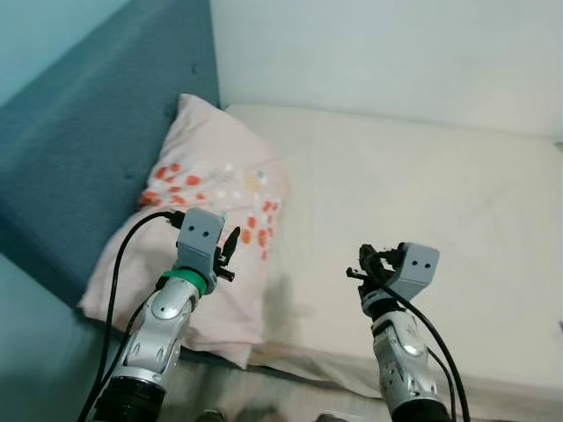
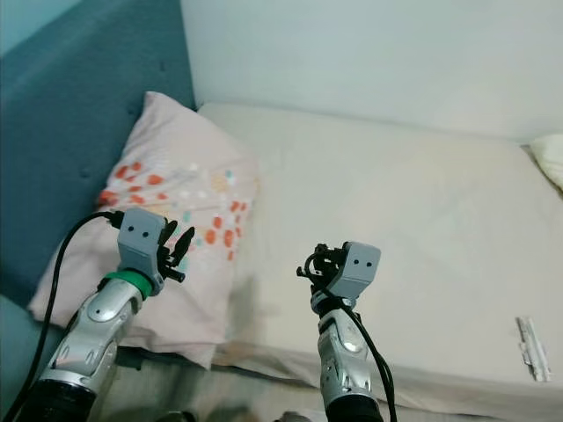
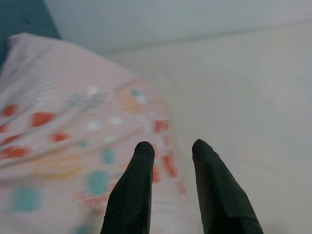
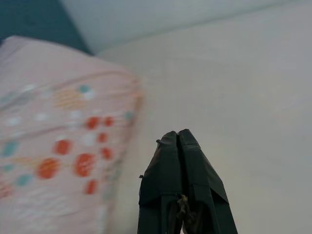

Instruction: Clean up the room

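Left pincer point(image 3: 171, 161) parted above pillow point(image 1: 207, 189), right pincer point(image 4: 178, 141) closed

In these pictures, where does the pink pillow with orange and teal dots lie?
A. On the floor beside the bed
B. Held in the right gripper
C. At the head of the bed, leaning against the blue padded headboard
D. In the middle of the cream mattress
C: the pink pillow with orange and teal dots rests on the cream mattress against the blue padded headboard.

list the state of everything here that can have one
pillow: leaning at the bed's head end, against the blue headboard
mattress: mostly clear, something pale and soft at its far right corner
left gripper: open, empty, over the pillow's edge
right gripper: shut, empty, over the mattress
small pale strip: lying flat on the mattress near its front edge
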Controlling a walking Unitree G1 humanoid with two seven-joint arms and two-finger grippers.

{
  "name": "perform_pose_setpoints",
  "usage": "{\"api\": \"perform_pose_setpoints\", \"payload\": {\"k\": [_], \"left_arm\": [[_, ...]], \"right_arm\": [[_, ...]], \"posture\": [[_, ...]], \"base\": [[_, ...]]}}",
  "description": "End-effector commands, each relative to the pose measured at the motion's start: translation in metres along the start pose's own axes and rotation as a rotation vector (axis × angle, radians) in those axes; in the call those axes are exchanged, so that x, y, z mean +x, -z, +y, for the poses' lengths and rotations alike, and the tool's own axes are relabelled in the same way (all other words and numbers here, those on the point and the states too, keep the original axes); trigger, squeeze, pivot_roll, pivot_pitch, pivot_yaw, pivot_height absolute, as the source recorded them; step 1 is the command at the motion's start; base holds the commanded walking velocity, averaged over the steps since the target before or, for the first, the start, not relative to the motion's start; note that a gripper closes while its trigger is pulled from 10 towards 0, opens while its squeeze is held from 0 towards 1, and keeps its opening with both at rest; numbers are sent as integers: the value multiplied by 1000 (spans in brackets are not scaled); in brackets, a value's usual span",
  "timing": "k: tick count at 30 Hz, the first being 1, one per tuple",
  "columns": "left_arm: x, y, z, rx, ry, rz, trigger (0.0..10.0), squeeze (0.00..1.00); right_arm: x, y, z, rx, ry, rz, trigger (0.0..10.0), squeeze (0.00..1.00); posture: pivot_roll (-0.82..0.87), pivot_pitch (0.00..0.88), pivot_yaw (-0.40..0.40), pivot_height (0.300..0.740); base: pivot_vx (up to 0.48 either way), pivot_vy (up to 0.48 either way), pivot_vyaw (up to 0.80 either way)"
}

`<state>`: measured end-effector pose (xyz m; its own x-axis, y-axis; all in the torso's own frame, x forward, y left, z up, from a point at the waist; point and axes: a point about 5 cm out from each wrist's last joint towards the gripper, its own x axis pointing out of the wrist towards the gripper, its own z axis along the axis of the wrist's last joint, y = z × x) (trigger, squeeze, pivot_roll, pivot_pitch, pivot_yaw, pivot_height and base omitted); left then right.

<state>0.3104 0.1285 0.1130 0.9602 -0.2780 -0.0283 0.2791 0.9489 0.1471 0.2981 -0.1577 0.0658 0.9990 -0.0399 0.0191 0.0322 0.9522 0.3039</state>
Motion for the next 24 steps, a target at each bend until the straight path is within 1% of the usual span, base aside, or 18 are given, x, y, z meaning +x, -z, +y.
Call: {"api": "perform_pose_setpoints", "payload": {"k": [1, 3, 9, 12, 24], "left_arm": [[0, 4, -7, -2, 25, 14, 10000, 0], [0, 4, -7, -3, 26, 14, 10000, 0], [0, 4, -8, -4, 27, 13, 10000, 0], [0, 4, -8, -3, 26, 12, 10000, 0], [1, 5, -8, -2, 26, 12, 10000, 0]], "right_arm": [[-5, 6, -8, 6, 31, 22, 10000, 0], [-5, 6, -8, 10, 33, 24, 10000, 0], [-5, 6, -9, 14, 36, 26, 10000, 0], [-4, 6, -9, -6, 36, 28, 10000, 0], [-4, 6, -8, -4, 29, 24, 10000, 0]], "posture": [[1, 26, 40, 740], [1, 25, 40, 740], [1, 26, 39, 740], [0, 27, 39, 740], [-2, 25, 42, 740]], "base": [[0, -480, 0], [0, -480, 0], [0, -480, -694], [0, -472, 0], [0, -476, 0]]}}
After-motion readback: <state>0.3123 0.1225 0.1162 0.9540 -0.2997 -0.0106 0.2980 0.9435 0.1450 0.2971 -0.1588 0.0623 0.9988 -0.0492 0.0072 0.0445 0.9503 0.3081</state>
